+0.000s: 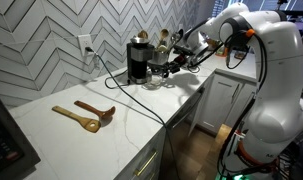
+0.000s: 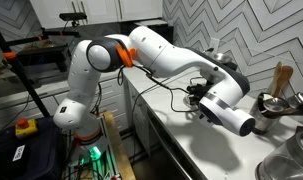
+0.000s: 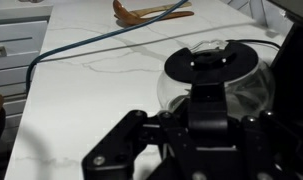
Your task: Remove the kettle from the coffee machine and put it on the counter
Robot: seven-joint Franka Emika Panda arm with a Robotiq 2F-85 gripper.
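In the wrist view the kettle (image 3: 206,62), a round clear-glass carafe with a black lid, is held upright just above the white counter (image 3: 91,95). Its black handle points at the camera. My gripper (image 3: 207,122) has a finger tight on each side of the handle and looks shut on it. The black coffee machine (image 3: 296,60) shows as a dark body at the right edge, close beside the kettle. In an exterior view the coffee machine (image 1: 139,58) stands by the tiled wall with my gripper (image 1: 174,67) just beside it. My gripper (image 2: 198,100) also shows low over the counter (image 2: 191,138).
A dark power cord (image 3: 91,45) runs across the counter. Two wooden spoons (image 1: 86,115) lie on the counter, and also show in the wrist view (image 3: 146,10). A shiny metal vessel (image 2: 279,103) stands nearby. The counter edge drops to white cabinet fronts (image 3: 11,60).
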